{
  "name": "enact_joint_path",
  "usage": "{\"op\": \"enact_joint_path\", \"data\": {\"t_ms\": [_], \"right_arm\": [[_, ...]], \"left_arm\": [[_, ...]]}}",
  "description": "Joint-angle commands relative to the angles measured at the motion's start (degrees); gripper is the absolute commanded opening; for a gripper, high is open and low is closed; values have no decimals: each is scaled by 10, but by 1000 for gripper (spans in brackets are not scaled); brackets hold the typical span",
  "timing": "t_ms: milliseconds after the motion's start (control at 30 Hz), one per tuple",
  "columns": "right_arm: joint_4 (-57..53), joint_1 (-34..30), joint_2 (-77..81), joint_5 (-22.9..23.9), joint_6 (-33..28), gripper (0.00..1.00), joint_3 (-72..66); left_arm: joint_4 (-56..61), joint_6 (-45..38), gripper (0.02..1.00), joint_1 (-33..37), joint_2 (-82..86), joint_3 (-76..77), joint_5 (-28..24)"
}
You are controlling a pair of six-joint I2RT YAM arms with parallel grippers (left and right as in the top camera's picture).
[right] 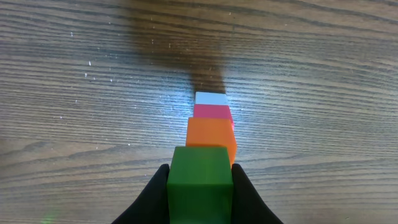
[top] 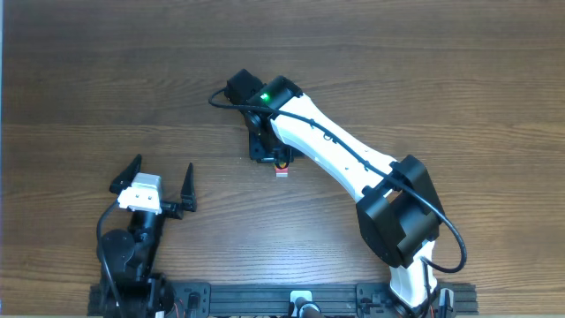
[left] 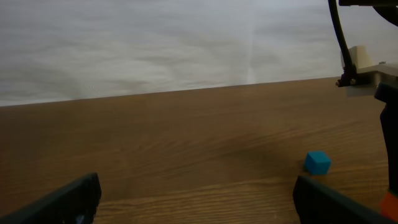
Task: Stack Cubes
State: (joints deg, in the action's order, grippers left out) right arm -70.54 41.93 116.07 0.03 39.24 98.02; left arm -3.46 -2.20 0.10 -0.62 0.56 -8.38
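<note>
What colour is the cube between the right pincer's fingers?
Green. The cube in the right pincer shows best in the right wrist view.

Dark brown wood-grain table point(top: 106, 71) spans the whole work area, with the grain running side to side. Behind its far edge stands a pale, whitish wall point(left: 155, 43), faintly mottled, with one dim vertical seam. Light leaves a bright glare patch point(right: 168, 102) on the wood.
</note>
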Motion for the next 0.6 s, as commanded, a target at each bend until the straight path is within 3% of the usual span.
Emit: {"op": "enact_joint_path", "data": {"t_ms": [33, 600], "right_arm": [[0, -6, -19, -2, 8, 12, -3], [76, -10, -116, 0, 8, 12, -108]], "left_arm": [[-2, -8, 1000, 3, 2, -2, -6], [-2, -8, 1000, 3, 2, -2, -6]]}}
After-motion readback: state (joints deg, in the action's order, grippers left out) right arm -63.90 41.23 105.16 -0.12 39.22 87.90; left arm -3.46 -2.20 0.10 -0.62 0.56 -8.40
